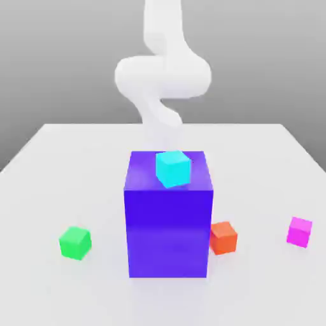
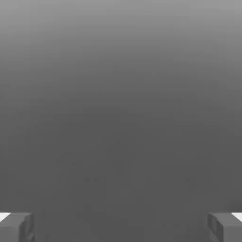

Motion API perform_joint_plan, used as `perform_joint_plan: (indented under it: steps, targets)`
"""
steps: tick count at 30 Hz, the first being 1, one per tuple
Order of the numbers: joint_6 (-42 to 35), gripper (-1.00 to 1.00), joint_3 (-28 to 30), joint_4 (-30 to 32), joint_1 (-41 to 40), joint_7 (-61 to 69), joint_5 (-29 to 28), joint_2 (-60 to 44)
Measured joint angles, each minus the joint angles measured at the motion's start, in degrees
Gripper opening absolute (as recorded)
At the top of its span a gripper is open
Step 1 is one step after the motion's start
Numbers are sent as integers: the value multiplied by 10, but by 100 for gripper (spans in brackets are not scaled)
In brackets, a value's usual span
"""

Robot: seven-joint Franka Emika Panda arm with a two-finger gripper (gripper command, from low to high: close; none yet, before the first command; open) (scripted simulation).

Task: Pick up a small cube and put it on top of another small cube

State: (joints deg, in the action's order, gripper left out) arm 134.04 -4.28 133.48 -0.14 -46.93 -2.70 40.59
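The small magenta-pink cube (image 1: 299, 231) rests on the white table at the exterior view's right, apart from everything else. An orange-red small cube (image 1: 223, 237) sits against the lower right side of the large violet-blue block (image 1: 168, 223). A cyan small cube (image 1: 173, 169) lies on top of that block. A green small cube (image 1: 76, 242) stands at the exterior view's left. My white arm (image 1: 162, 73) rises behind the block. In the hand view my gripper (image 2: 121, 228) is open, its grey fingertips (image 2: 18, 227) far apart with nothing between them against a plain grey background.
The white table (image 1: 57, 184) stretches around the block, with its far edge behind the arm. The large block stands in the middle, in front of the arm.
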Motion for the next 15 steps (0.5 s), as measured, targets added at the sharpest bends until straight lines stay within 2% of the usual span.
perform_joint_plan:
  steps: [8, 15]
  targets:
    - [72, 0, -127, 55, 6, -39, -93, -172]
    - [133, 0, -209, 102, 36, -70, -168, -320]
